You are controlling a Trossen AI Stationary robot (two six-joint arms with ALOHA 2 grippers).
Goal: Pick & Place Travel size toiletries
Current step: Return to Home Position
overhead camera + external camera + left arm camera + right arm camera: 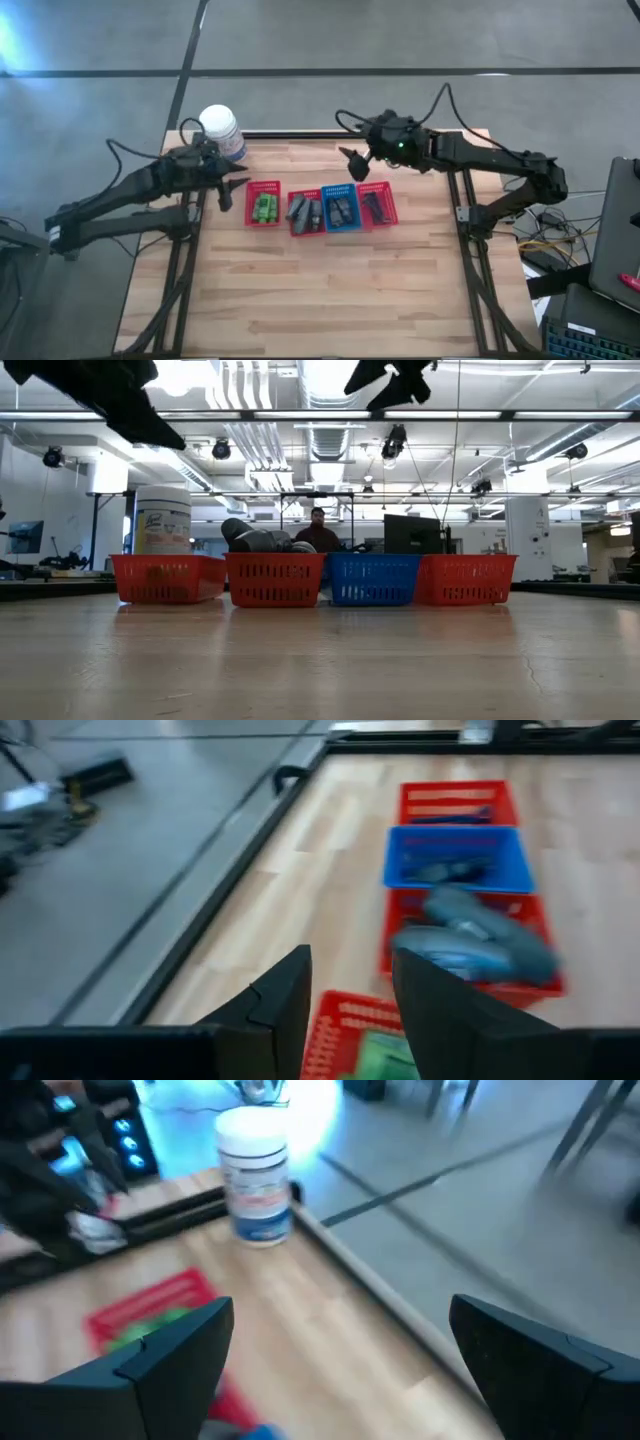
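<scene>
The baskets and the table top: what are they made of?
The red baskets and the blue basket look like moulded plastic: uniform bright colour, thin slotted walls. The table looks like pale wood planks, matte, with grain lines; possibly laminate.

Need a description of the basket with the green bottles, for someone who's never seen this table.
On the wooden table, four small slotted baskets stand in one row. Go to the end of the row nearest the big white-lidded jar: that red basket is the one. It alone holds bright green bottles; the next basket holds grey tubes.
</scene>
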